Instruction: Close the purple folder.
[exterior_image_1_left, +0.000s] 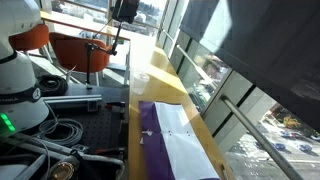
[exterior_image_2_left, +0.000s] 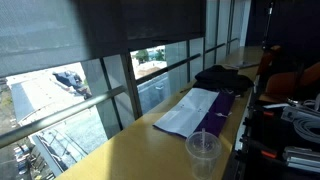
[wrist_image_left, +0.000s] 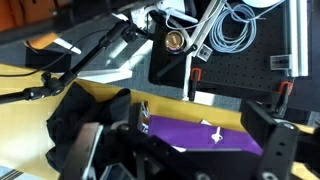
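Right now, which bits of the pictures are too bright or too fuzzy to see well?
In both exterior views, daylight through the windows washes out the outside, and the white pages of the purple folder look bright. In the wrist view, the end effector is a dark, blurry shape up close.

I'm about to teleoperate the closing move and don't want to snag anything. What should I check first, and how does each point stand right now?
1. The thin flat purple folder lies open on the yellow wooden tabletop, with its white paper sheets exposed: ok.
2. The gripper is open and holds nothing: ok.
3. The gripper hangs above the folder, not touching it: ok.
4. The clear plastic cup stands apart from the folder: ok.
5. The crumpled black cloth at the folder's end is off the purple cover: cannot tell.
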